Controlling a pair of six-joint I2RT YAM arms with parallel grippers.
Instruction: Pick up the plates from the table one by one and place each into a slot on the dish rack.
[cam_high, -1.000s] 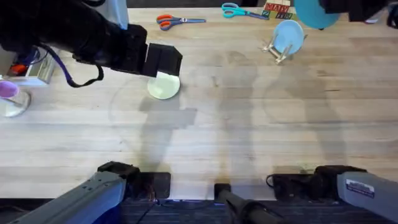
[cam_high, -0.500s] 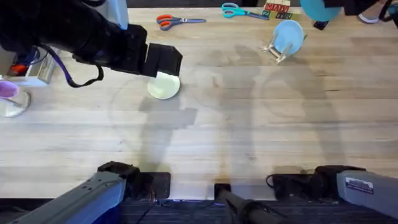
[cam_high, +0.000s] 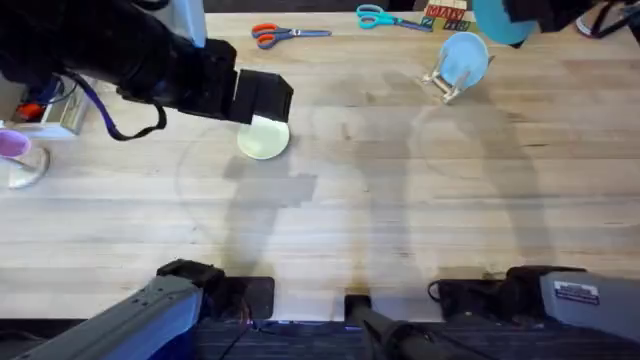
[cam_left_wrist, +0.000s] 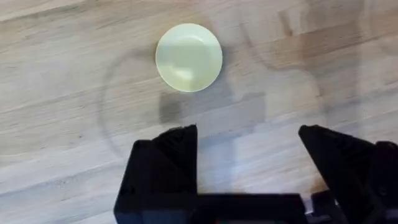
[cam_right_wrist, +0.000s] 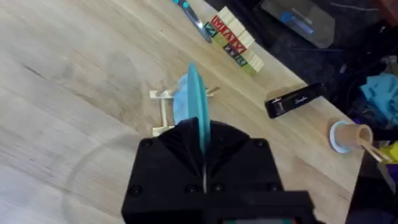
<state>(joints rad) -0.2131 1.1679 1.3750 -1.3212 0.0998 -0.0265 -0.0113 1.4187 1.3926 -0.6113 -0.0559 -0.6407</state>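
Observation:
A pale yellow-cream plate (cam_high: 264, 137) lies flat on the table (cam_high: 400, 200), left of centre. My left gripper (cam_high: 262, 104) hovers well above it, and in the left wrist view the plate (cam_left_wrist: 188, 57) lies ahead of my open left gripper (cam_left_wrist: 249, 140), untouched. The dish rack (cam_high: 443, 82) stands at the back right with a light blue plate (cam_high: 464, 58) upright in a slot. My right gripper (cam_right_wrist: 202, 146) is shut on a teal plate (cam_right_wrist: 198, 121) held on edge above the rack (cam_right_wrist: 163, 112) and the light blue plate (cam_right_wrist: 182, 99). The teal plate (cam_high: 497, 22) shows at the overhead view's top edge.
Orange scissors (cam_high: 276, 34), teal scissors (cam_high: 385, 17) and letter blocks (cam_high: 445, 15) lie along the far edge. A glass with a purple lid (cam_high: 15, 152) stands at the far left. A black stapler (cam_right_wrist: 292, 99) and a paper cup (cam_right_wrist: 344, 135) lie beyond the rack.
The right gripper with the teal plate has shifted slightly above the rack. The left arm and the pale yellow-cream plate have not moved.

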